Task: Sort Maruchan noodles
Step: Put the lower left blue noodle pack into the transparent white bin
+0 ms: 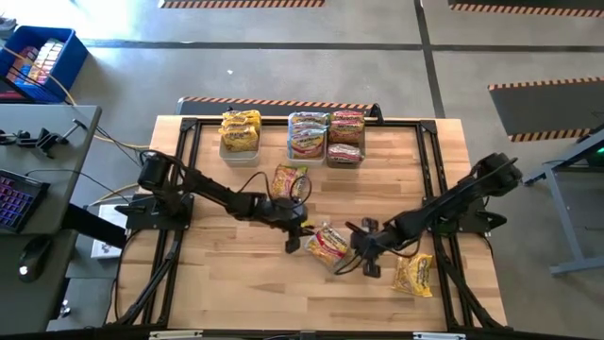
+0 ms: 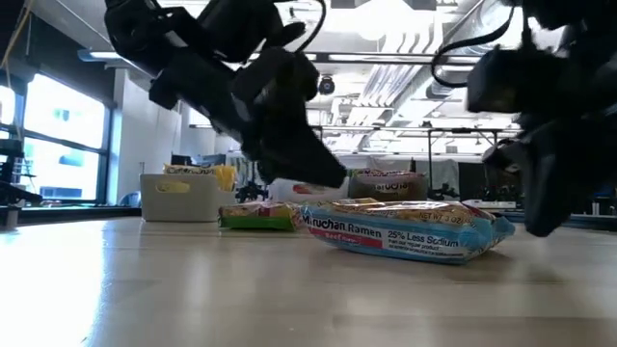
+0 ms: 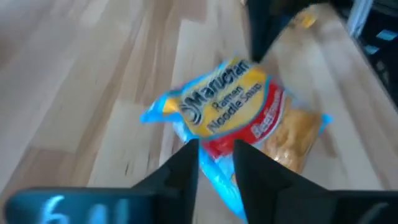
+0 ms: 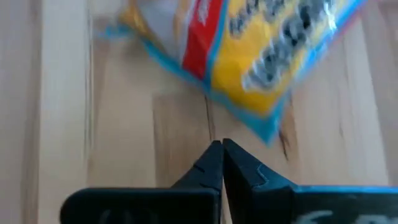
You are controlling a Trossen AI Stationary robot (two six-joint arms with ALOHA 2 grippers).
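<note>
From above, we see a wooden table (image 1: 236, 283) with both arms reaching toward its middle. The left gripper (image 1: 294, 231) hangs just beside a blue-edged Maruchan packet (image 1: 327, 246) lying flat near the table's centre, and the right gripper (image 1: 363, 253) sits just on that packet's other side. A second packet with green print (image 1: 289, 180) lies near the left arm, and a yellow packet (image 1: 413, 274) lies apart by the right arm. Along the far edge stand three bins: a clear bin of yellow packets (image 1: 240, 132), a middle bin (image 1: 308, 136) and a dark bin (image 1: 345, 138), both of these holding packets with red print.

At table height, we look at the blue-edged packet (image 2: 410, 231) resting on the wood, its "25% Less Sodium" print facing us, with one dark gripper (image 2: 289, 135) low over its one end and the other (image 2: 540, 173) beside its other end. The green-print packet (image 2: 255, 216) and the clear bin (image 2: 179, 198) sit behind.

From the left wrist, we see its fingers (image 3: 180, 174) a little apart, their tips at the edge of the packet (image 3: 230, 109), gripping nothing that we can make out.

From the right wrist, we see its fingertips (image 4: 214, 163) pressed together, empty, just short of the packet (image 4: 273, 56).
</note>
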